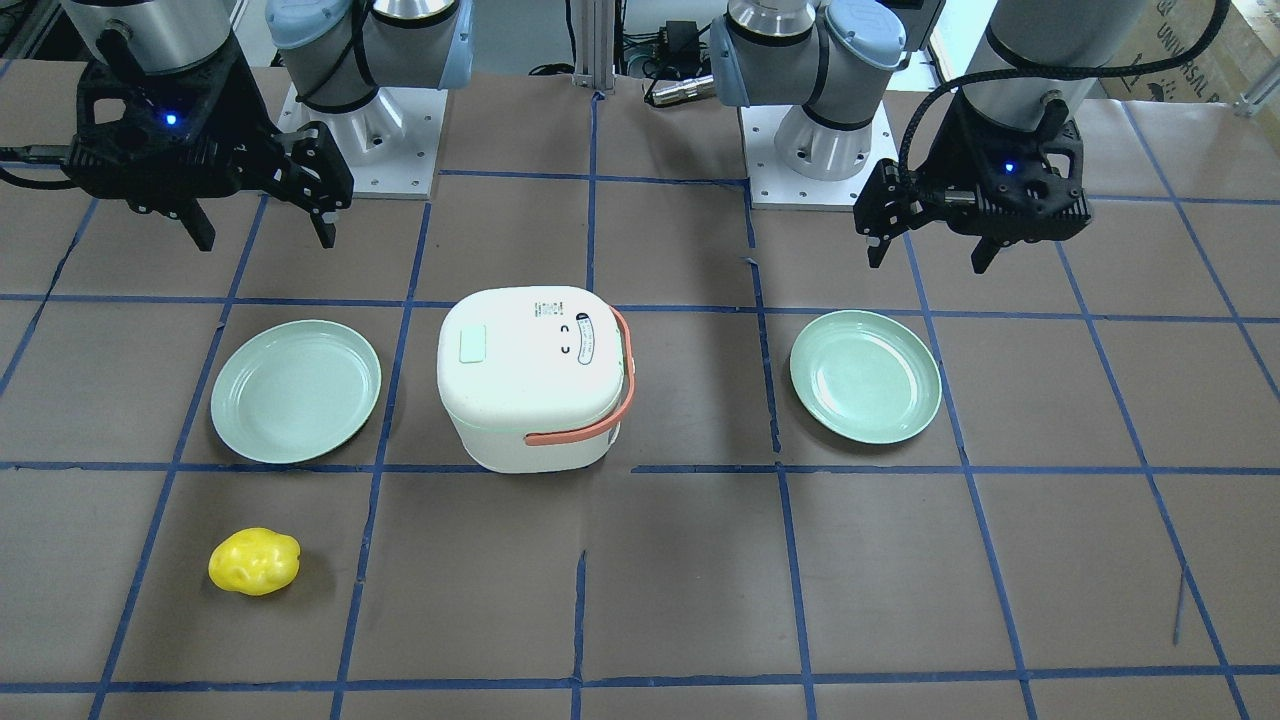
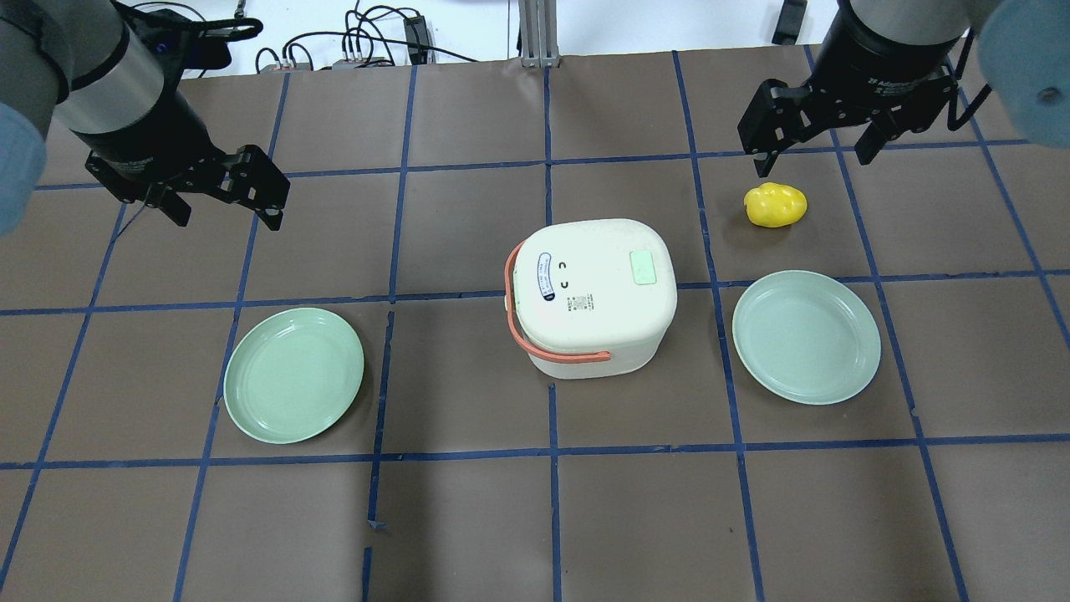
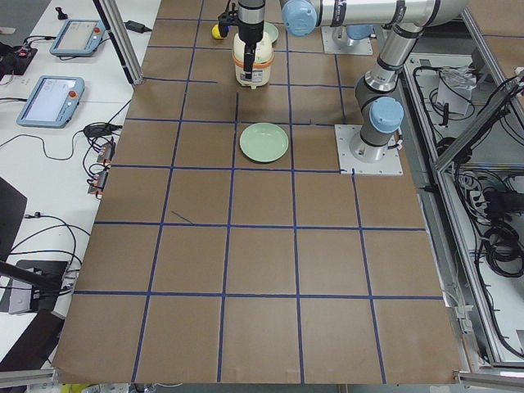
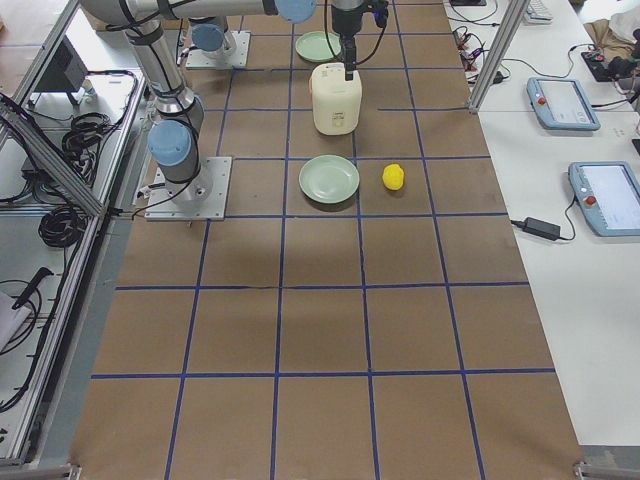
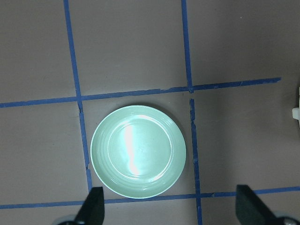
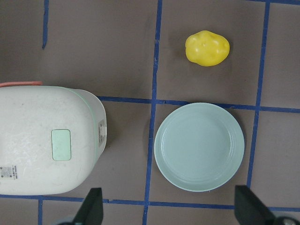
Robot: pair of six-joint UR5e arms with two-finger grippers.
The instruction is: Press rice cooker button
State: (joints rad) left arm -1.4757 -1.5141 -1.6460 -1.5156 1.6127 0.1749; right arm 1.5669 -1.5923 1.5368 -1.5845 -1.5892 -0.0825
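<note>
The white rice cooker with an orange handle stands closed at mid table. It also shows in the front view. Its pale green button is on the lid, on the side toward my right arm, and shows in the right wrist view and the front view. My left gripper is open and empty, high above the table, far to the cooker's left. My right gripper is open and empty, high, beyond and to the right of the cooker. Neither touches the cooker.
A pale green plate lies left of the cooker, below my left gripper. A second green plate lies right of it. A yellow lumpy object lies beyond that plate, under my right gripper.
</note>
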